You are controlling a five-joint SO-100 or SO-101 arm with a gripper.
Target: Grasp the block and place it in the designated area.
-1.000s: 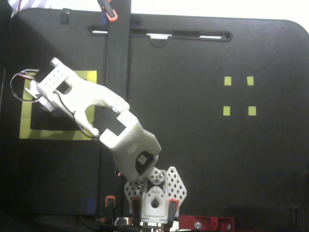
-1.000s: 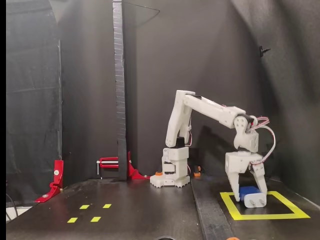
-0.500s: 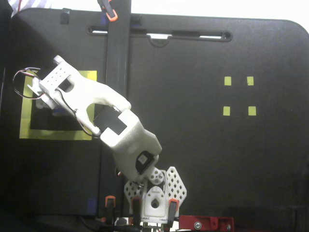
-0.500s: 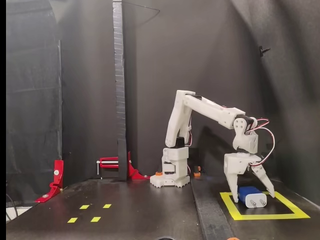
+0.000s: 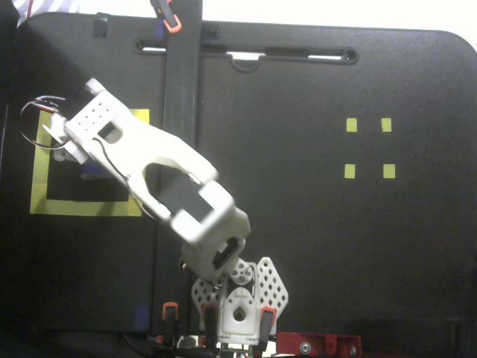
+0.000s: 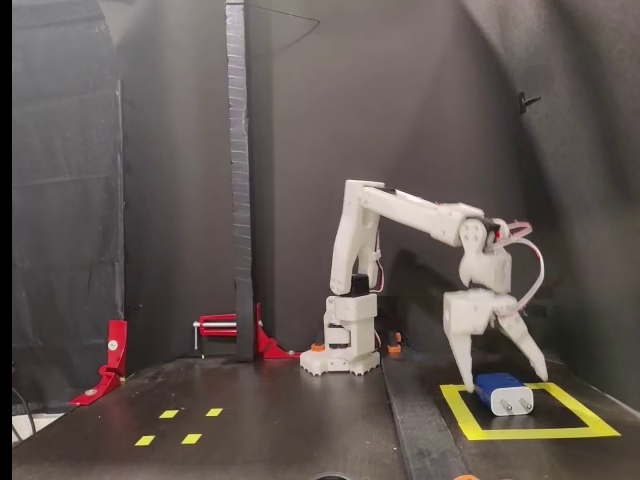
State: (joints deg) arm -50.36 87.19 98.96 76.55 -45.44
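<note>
- In a fixed view from the side, the four small yellow tape squares [image 6: 180,425] lie nearest, at the near left of the black desk [image 6: 280,430]; from above they sit well apart to the right [image 5: 368,148].
- The block [image 6: 504,393], dark blue with two light prongs on its near end, lies flat inside the designated area [image 6: 530,433], towards its far left part. Its long axis runs roughly near to far in the side view, prongs facing the camera.
- From above, the block [image 5: 92,170] is almost wholly hidden under the arm's wrist; only a dim blue sliver shows, too blurred to read its direction. The arm also covers the upper right part of the yellow outline [image 5: 39,186].
- The pincer [image 6: 504,371] hangs just above the block with its fingers spread wide, one tip to each side, holding nothing. Whether the left tip touches the desk cannot be told.
- From above, the pincer's tips cannot be made out beneath the wrist housing.
- The arm [image 6: 410,212] rises from its base [image 6: 340,355], reaches right with the forearm near level, then bends straight down at the wrist. A wire loop bows out at the wrist.
- Farther back stand a red clamp [image 6: 225,325] and a tall black post [image 6: 238,180].
- The backdrop is dark and featureless.
</note>
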